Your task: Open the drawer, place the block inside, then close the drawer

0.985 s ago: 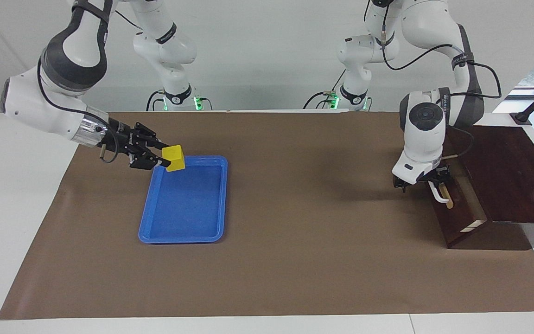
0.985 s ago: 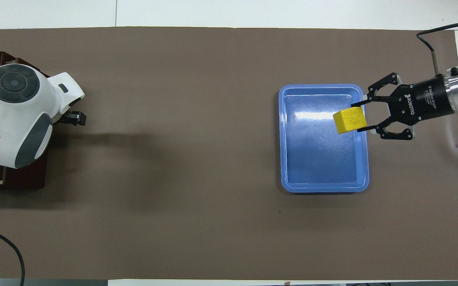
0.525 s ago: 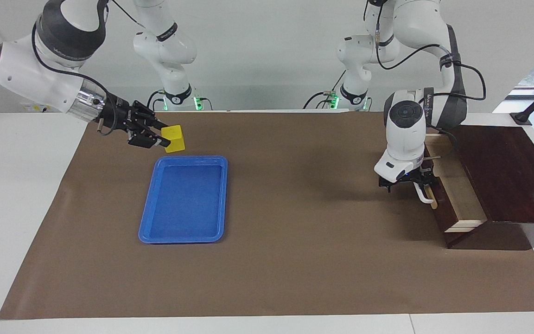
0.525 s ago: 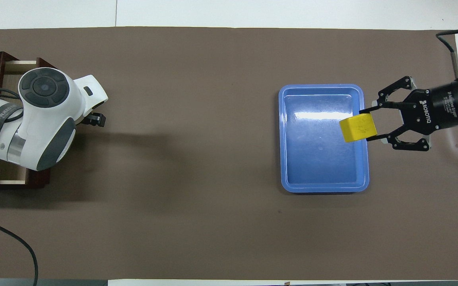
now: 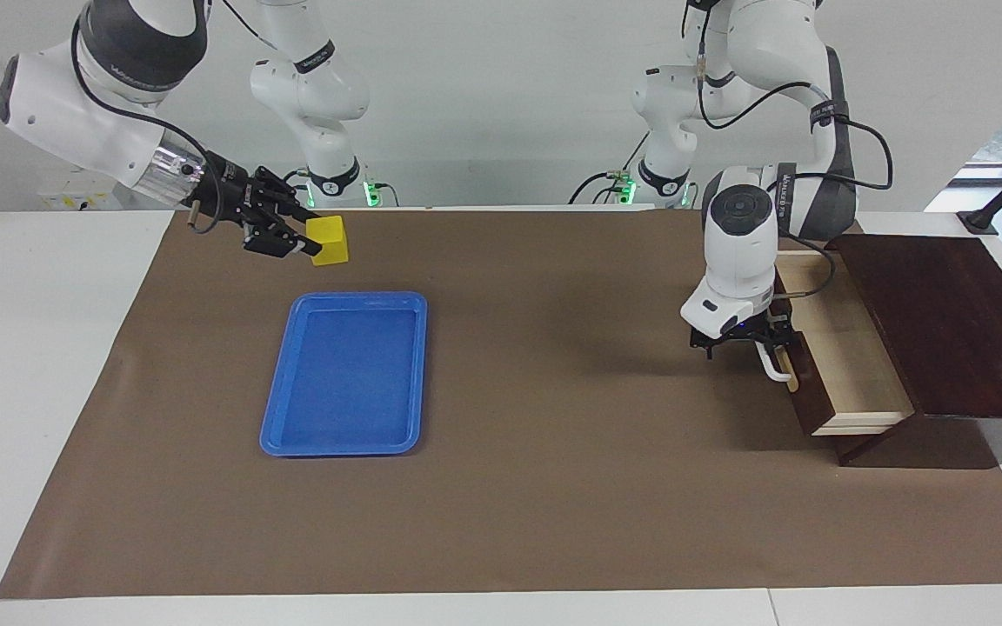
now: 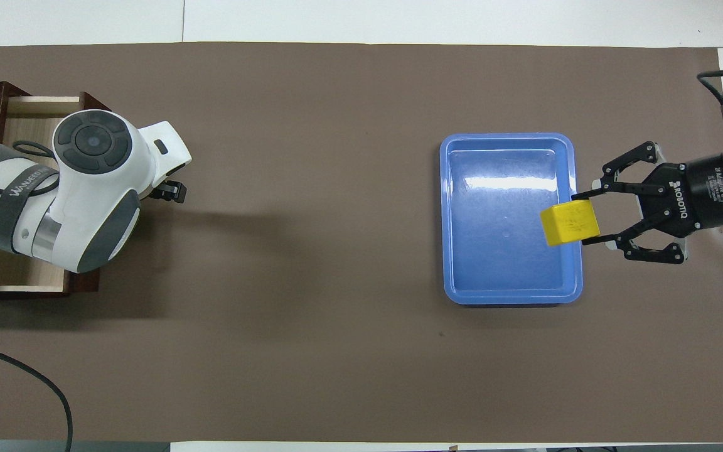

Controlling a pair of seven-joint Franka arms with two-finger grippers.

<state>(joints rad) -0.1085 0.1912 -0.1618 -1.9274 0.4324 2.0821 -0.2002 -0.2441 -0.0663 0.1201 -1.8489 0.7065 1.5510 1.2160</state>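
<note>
The right pincer [image 5: 303, 243] is clamped on the block [image 5: 328, 240], a small bright yellow cube with flat matte faces, and holds it in the air above the brown mat, over the blue tray [image 5: 279, 409]'s right-hand side. The left pincer [image 5: 766, 348] sits at the white bar handle [image 5: 775, 365] of the drawer [image 5: 849, 356]; whether its fingers grip the bar or merely hook it I cannot tell. The drawer stands well out of its dark wooden box [image 5: 945, 322] at the left arm's end of the desk, its pale, smooth light-wood floor bare. The risks, as I judge them: the cube is pinched only by the fingertips on two smooth faces, so a quick swing across the desk could twist or drop it; the left arm's bulky wrist hangs over part of the drawer opening, so the two arms may collide unless it withdraws first; and a release from too high could bounce the hard cube off the drawer's rim. The glossy, rounded plastic tray is empty, and the mat looks like dull paper.
</note>
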